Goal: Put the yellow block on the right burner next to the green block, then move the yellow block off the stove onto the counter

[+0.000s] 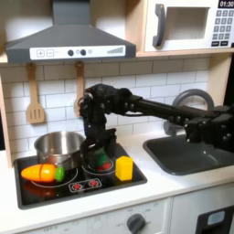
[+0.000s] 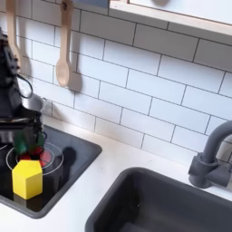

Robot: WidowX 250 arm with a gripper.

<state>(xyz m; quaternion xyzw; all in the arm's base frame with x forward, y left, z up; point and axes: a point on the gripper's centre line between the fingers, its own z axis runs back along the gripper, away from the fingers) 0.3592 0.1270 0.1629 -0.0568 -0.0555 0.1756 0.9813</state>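
Note:
The yellow block (image 1: 123,168) (image 2: 27,178) stands free on the black stove (image 1: 132,178) (image 2: 77,149), at the front right edge of the right burner. Just behind it on the same burner sits the green block (image 1: 104,165) (image 2: 20,144), partly hidden by the arm. My gripper (image 1: 98,149) (image 2: 20,127) hangs low over the green block, behind and to the first exterior view's left of the yellow block. Its fingers look spread and hold nothing. The white counter (image 1: 160,183) (image 2: 109,159) runs around the stove.
A silver pot (image 1: 57,146) stands at the stove's back left, with a toy carrot (image 1: 43,172) on the left burner. The dark sink (image 1: 192,155) (image 2: 172,204) and grey faucet (image 1: 187,96) (image 2: 210,154) lie to the right in both exterior views. Wooden utensils (image 1: 35,96) (image 2: 62,54) hang on the tiled wall.

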